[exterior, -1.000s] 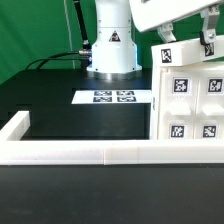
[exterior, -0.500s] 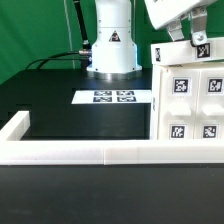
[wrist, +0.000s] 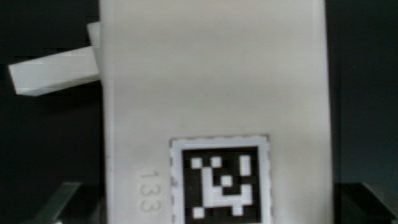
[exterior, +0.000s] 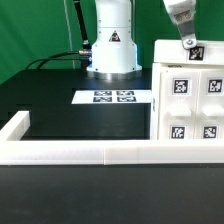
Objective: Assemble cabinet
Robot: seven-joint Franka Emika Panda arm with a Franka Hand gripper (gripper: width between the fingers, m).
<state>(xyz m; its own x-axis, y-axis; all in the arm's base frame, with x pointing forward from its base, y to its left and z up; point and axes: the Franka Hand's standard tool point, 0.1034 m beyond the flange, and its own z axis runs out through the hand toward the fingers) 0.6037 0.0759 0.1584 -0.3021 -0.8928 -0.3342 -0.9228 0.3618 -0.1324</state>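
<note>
The white cabinet (exterior: 190,95) stands on the black table at the exterior view's right, its front showing several black-and-white tags. My gripper (exterior: 187,42) hangs just above its top edge, mostly cut off by the frame. In the wrist view a white cabinet panel (wrist: 214,90) with a tag and the number 133 fills the picture, and a small white block (wrist: 54,72) sticks out from its side. My gripper (wrist: 217,205) is closed on the panel, its dark fingers (wrist: 71,205) gripping it from either side.
The marker board (exterior: 114,97) lies flat in front of the arm's white base (exterior: 112,45). A low white border wall (exterior: 80,152) runs along the near edge and the exterior view's left. Black cables (exterior: 55,58) trail behind at the left.
My gripper has turned in place. The tagged top parts that stood tilted under it now lie level as the cabinet's top.
</note>
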